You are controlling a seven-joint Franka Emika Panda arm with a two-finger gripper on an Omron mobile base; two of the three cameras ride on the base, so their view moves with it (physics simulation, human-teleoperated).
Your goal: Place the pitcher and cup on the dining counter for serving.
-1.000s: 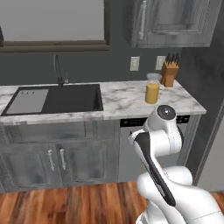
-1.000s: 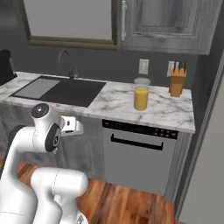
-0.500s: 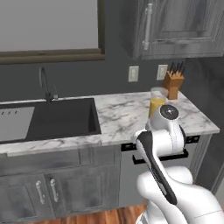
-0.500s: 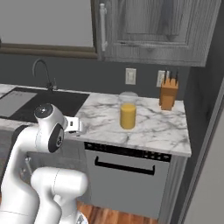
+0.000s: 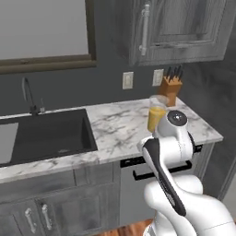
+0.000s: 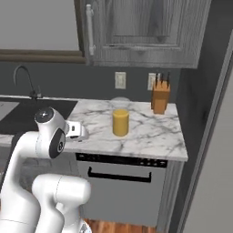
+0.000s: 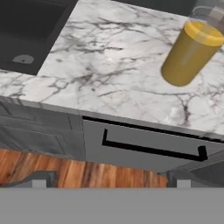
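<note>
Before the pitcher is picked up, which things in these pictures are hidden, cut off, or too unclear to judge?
- Pitcher: in the left base view, the arm's white joint covers its lower right part.
- Pitcher top: in the hand view, the clear upper part runs out past the top right corner.
- Sink: in the right base view, the left edge cuts it off.
- Pincer: in the hand view, just the two open fingertips show at the bottom.

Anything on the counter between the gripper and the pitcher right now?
Nothing visible. The pitcher stands alone on bare marble counter, gripper open and short of the counter edge. The knife block sits behind it.
</note>
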